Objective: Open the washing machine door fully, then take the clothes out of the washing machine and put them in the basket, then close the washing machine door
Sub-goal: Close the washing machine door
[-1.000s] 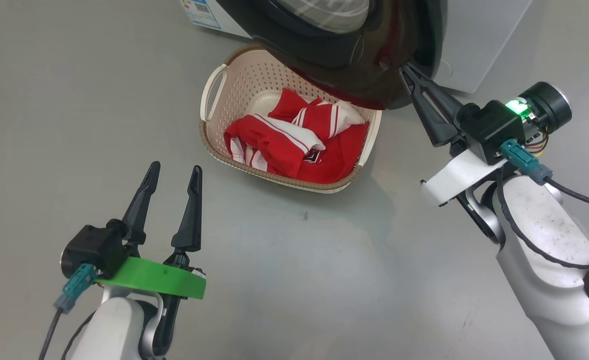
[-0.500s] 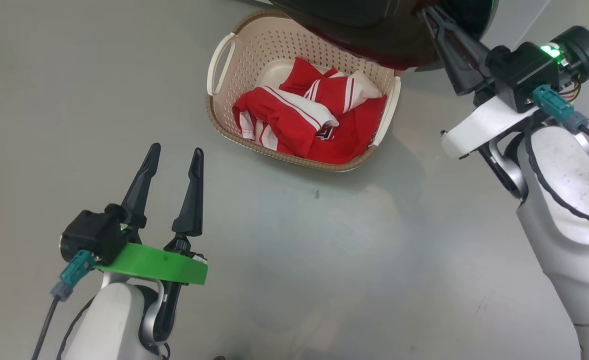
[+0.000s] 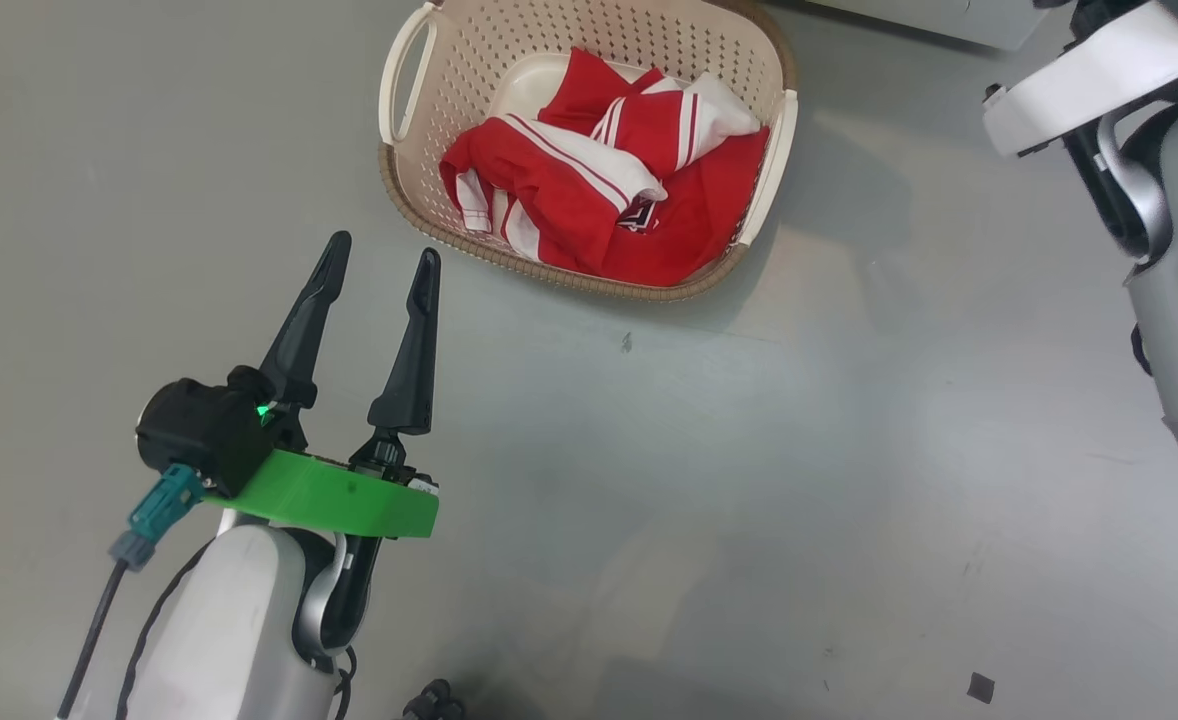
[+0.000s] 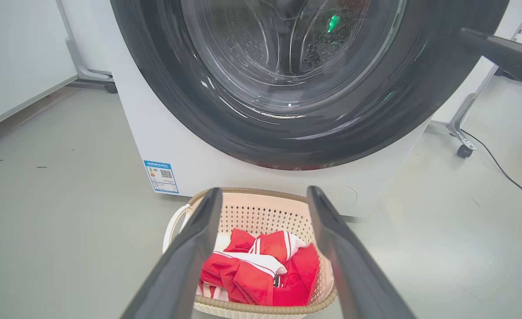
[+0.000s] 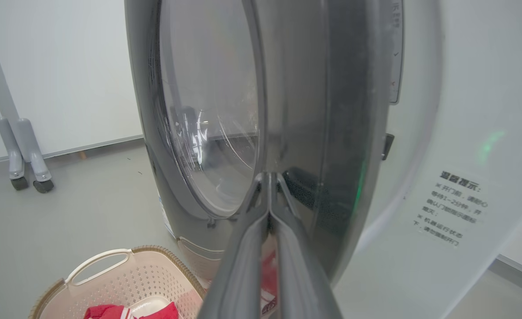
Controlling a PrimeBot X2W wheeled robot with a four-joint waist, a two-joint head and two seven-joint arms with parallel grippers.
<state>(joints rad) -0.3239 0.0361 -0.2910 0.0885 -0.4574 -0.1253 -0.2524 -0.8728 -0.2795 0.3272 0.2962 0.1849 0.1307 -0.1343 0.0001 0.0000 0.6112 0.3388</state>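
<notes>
"One step left, I'd say. The washing machine door [image 4: 287, 146] hung out over the basket [image 3: 649, 293] a second ago; now it's swung nearly flat to the washing machine [image 4: 190, 164]."

"And the clothes [image 3: 589, 190]?"

"Heaped in the basket, on the floor just before the machine. On the door's edge the right tool [image 5: 269, 177], pinched together and empty, seems to push; a slit remains. Below, the left tool [image 3: 384, 248] hangs wide, idle."

Head cam down onto basket [image 3: 509, 40], wrist cams near washing machine [image 4: 154, 146], basket shared
</notes>
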